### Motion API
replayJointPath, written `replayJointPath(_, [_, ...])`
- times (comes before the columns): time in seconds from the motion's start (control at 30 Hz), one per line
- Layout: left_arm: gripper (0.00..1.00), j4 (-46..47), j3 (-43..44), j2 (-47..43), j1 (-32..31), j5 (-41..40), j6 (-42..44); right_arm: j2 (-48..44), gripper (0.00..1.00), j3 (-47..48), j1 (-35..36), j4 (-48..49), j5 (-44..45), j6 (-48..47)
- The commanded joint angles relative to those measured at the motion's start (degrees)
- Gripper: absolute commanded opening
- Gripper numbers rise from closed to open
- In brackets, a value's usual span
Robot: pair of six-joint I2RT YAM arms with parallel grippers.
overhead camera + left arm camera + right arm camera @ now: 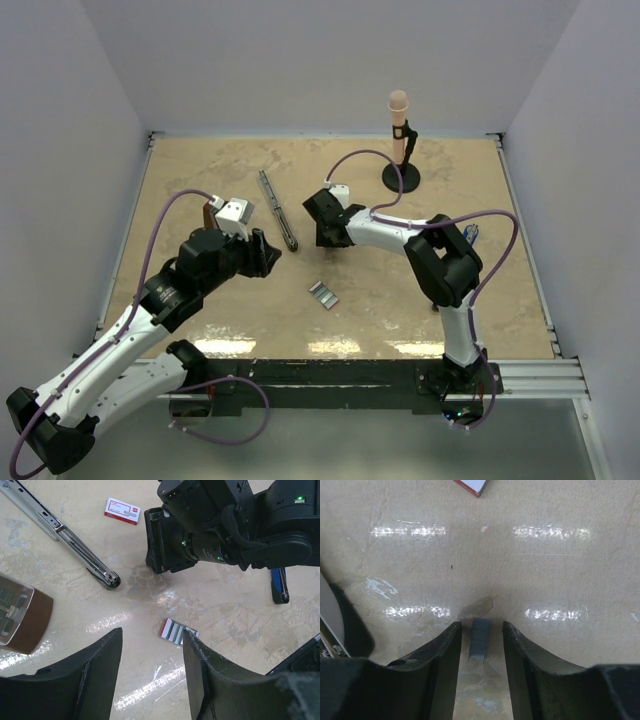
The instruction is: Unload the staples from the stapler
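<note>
1. Clock calls are on the top view, 12 = far wall. Step in hand, as I read it: right gripper picking the staples strip off the table.
2. Strip location: flat on the table between the right fingers, long axis along them; hidden under that gripper from above. The stapler lies opened out, running 11-to-5, its near end at the gripper's 9 o'clock; the strip is already out of it.
3. Right hand: jaws part open, straddling the strip; a sliver of table shows on either side, so the pads aren't on it; nothing held.
4. Left gripper: part open, empty, at about 8 o'clock of the stapler's near end; only bare table between its fingers.
5. Doing it well: keep the strip centred so both pads land together; put the tips hard down on the table, since a thin strip likely slips under a high pinch; squeeze gently, joined staples probably snap or buckle; lift straight up before any sideways move.
6. Watch: the stapler's near end is close at 9 o'clock; don't clip it on the lift.
7. A separate ridged silvery piece with a red end sits at 6 o'clock of the right gripper; could be more staples, can't tell. The red-and-white box is at 12 o'clock of the strip in the right wrist view; not the target.
</note>
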Motion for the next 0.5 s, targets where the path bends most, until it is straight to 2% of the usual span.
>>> replayJointPath(0.0, [0.56, 2.1, 0.1, -0.5, -0.1, -1.0, 1.4, 0.3, 0.41, 2.4, 0.3, -1.5, 2.8, -0.5])
replayJointPath(0.47, [0.56, 2.2, 0.0, -0.5, -0.1, -0.9, 1.4, 1.0, 0.26, 1.6, 0.2, 0.2, 2.1, -1.5])
